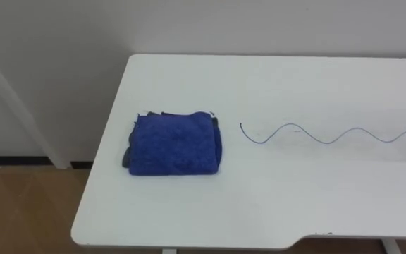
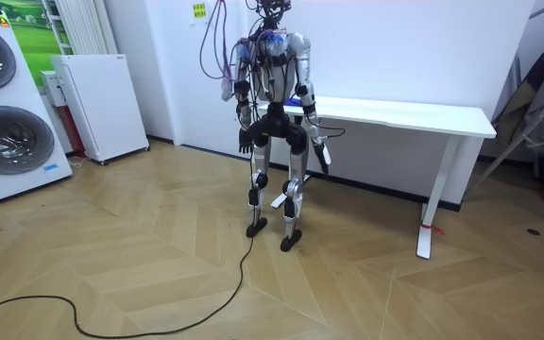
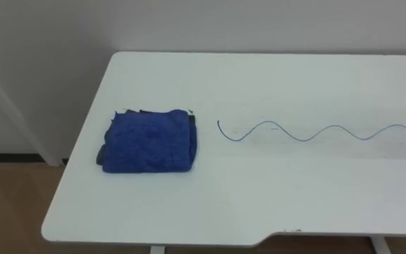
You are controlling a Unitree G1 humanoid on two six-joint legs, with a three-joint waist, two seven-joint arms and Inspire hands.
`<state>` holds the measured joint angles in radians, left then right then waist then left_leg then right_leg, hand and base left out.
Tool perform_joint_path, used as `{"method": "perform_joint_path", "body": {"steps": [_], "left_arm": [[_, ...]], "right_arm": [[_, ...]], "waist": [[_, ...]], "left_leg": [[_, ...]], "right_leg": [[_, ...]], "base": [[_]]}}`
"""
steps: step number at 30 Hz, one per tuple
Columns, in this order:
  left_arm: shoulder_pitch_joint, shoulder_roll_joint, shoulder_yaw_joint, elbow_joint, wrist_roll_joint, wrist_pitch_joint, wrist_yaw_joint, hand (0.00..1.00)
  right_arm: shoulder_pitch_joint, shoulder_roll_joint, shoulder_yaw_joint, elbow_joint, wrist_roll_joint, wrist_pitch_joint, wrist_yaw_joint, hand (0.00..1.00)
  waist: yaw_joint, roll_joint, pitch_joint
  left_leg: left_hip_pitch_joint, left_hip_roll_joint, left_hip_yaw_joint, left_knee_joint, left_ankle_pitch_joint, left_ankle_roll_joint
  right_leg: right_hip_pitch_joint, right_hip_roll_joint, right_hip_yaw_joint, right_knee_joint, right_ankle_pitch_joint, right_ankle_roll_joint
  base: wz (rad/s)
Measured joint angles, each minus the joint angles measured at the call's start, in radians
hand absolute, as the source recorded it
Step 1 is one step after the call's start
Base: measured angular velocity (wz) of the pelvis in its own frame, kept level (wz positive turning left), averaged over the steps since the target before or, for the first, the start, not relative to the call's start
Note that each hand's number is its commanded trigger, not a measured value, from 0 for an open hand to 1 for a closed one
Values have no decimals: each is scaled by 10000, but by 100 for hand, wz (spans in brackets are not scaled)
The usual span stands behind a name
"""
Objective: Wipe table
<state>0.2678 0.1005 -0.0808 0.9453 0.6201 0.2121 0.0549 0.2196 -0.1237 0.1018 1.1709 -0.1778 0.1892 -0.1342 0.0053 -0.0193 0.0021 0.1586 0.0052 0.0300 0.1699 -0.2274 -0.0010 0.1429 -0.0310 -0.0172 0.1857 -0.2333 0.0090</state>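
Note:
A folded blue cloth point(image 1: 175, 144) point(image 3: 149, 141) lies near the left end of the white table point(image 1: 273, 204) point(image 3: 259, 204), with a dark layer showing at its left and top edges. To the cloth's right, a thin blue wavy line point(image 1: 330, 134) point(image 3: 309, 132) runs across the tabletop and out of the view. In the room view I stand upright at the left end of the table point(image 2: 414, 115), facing it. My left hand point(image 2: 245, 144) and right hand point(image 2: 323, 156) hang low at my sides, below the tabletop and away from the cloth.
A white wall runs behind the table. The table's left edge and front edge are close to the cloth. A washing machine point(image 2: 8, 104) and a white cabinet point(image 2: 102, 104) stand at the room view's left, and a stand point(image 2: 536, 123) leans at its right. The floor is wood.

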Motion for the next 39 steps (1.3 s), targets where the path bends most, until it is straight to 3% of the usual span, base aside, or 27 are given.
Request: {"method": "perform_joint_path", "body": {"steps": [5, 11, 15, 19, 22, 26, 28, 32, 34, 35, 36, 39], "left_arm": [[128, -52, 380, -31, 15, 9, 32, 0], [285, -52, 1840, -62, 28, 75, 81, 0], [466, -4, 2608, -409, 27, 65, 103, 0], [362, 407, 2661, -494, 26, -59, 351, 0], [387, 617, 2657, -708, 89, -91, 515, 0], [343, 637, 2591, -715, 92, -122, 508, 0], [352, 711, 2335, -730, 67, -117, 510, 0], [764, 659, 2098, -1237, 112, -78, 341, 0], [938, 668, 2101, -1254, 112, 52, 186, 0], [895, 678, 2097, -1276, 112, 68, 171, 0], [786, 684, 2042, -1422, 122, 49, 136, 0], [702, 794, 1527, -1782, 127, -184, 114, 0]], "right_arm": [[28, -1, -555, 319, 2073, -1, -513, 0], [36, -59, -2929, 765, 5185, -4, -1397, 0], [-89, -452, -4752, 684, 6665, -15, -2169, 0], [-831, -1230, -5263, 30, 6682, -91, -3361, 0], [-1249, -1501, -5281, -1270, 5863, -317, -4173, 0], [-1609, -1517, -5158, -2573, 3999, -576, -4833, 0], [-1621, -1519, -4918, -3840, 2704, -590, -5332, 0], [-1263, -1325, -4842, -5373, 2098, 62, -5651, 0], [-1152, -1359, -4047, -7768, 577, 74, -5576, 0], [-1157, -1389, -3839, -8376, 122, 16, -5570, 0], [-1217, -1525, -3512, -9318, -770, -286, -5597, 0], [-1596, -2103, -2593, -10588, -2525, -900, -5519, 0]], "waist": [[-39, -34, 13], [-565, -246, 27], [-834, -394, 30], [-880, -512, 8], [-790, -546, 29], [-565, -664, 11], [-345, -673, 62], [-272, -650, 116], [-262, -547, 125], [-270, -543, 126], [-274, -492, 95], [-82, -627, 135]], "left_leg": [[162, -6, -18, -33, 0, 0], [206, -13, -86, -28, 0, 0], [24, -20, -55, -25, -1, 1], [-81, -18, -25, -19, -1, 2], [-74, -12, -8, -7, 0, 1], [-144, -18, -14, -6, 0, 1], [-227, -16, -10, -5, 0, 1], [-303, -3, 94, -32, 1, 1], [-354, 43, 117, -13, 5, 4], [-353, 53, 76, 2, 5, 4], [-351, 62, 75, 18, 5, 4], [-306, 72, 65, -25, 5, 4]], "right_leg": [[173, 2, 5, -16, -16, 15], [319, -13, -111, -154, -14, 14], [168, -3, -65, -129, -7, 19], [54, -3, -73, -99, 23, 26], [34, 2, -80, -82, 31, 16], [-19, 5, -93, -106, 37, 17], [-101, 9, -83, -95, 38, 16], [-320, 15, -78, 48, 40, 18], [-567, 14, -267, 307, 59, 13], [-577, 6, -422, 330, 83, 13], [-555, -12, -704, 332, 102, 11], [-479, -20, -824, 322, 119, 26]], "base": [[1], [5], [-3], [-1], [0], [1], [0], [-15], [-68], [-36], [11], [17]]}}
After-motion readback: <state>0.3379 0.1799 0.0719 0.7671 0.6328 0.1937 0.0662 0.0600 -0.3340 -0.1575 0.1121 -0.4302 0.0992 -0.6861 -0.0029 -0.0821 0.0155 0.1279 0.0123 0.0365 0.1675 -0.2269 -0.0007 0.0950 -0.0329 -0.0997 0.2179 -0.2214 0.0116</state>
